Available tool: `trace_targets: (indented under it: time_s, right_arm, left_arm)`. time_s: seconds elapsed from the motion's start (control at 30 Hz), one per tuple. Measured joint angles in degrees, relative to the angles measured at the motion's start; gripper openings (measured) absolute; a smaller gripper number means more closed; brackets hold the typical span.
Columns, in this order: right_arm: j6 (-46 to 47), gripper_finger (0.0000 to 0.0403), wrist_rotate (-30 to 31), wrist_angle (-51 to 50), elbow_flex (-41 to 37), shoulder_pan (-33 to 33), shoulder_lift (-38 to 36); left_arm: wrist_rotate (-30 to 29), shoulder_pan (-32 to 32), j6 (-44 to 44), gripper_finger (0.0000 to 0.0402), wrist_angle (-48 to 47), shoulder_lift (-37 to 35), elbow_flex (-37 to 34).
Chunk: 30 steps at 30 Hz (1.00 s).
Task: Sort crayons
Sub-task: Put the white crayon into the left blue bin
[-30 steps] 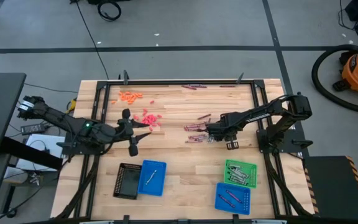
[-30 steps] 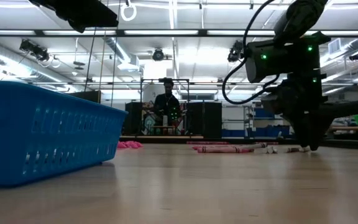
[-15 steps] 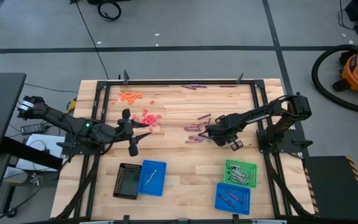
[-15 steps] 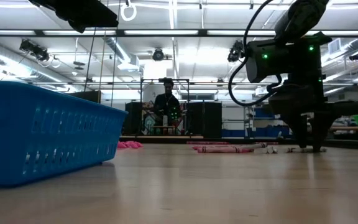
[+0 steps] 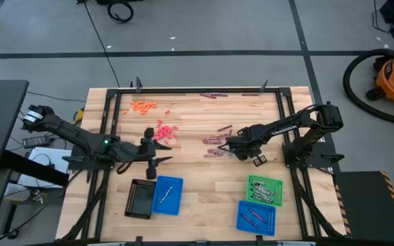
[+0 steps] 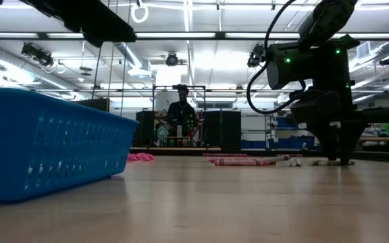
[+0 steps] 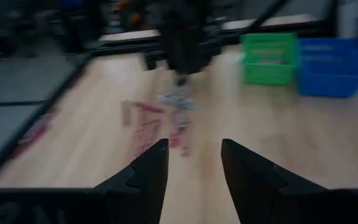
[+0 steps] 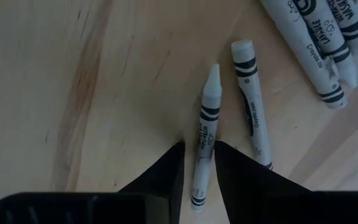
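Right tool narrowed around a silver-grey crayon, left tool open, empty, shifted toward trays

Crayons lie mid-table; trays sit along the near edge, left and right.

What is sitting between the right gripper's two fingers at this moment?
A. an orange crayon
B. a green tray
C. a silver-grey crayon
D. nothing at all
C: the right wrist view shows the right gripper straddling a silver-grey crayon lying on the wooden table, one dark finger on each side.
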Motion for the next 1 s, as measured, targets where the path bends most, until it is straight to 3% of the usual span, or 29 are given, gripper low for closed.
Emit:
trace_targets:
  time_s: [0.1, 0.43, 1.0]
  right_arm:
    - [0.13, 0.0080, -0.21, -0.02, 0.00, -0.01, 0.00]
    - [0.38, 0.0028, -0.73, -0.11, 0.00, 0.00, -0.04]
    - [4.36, 0.0023, -1.38, -1.15, 3.97, 1.74, -0.39]
  left_arm:
    - [-6.72, -1.64, 2.32, 0.0160, 0.15, 0.27, 0.00]
    - [-6.20, -8.85, 9.73, 0.0160, -4.99, -6.84, 0.02]
    - [-6.13, -9.83, 9.78, 0.0160, -9.25, -7.54, 0.02]
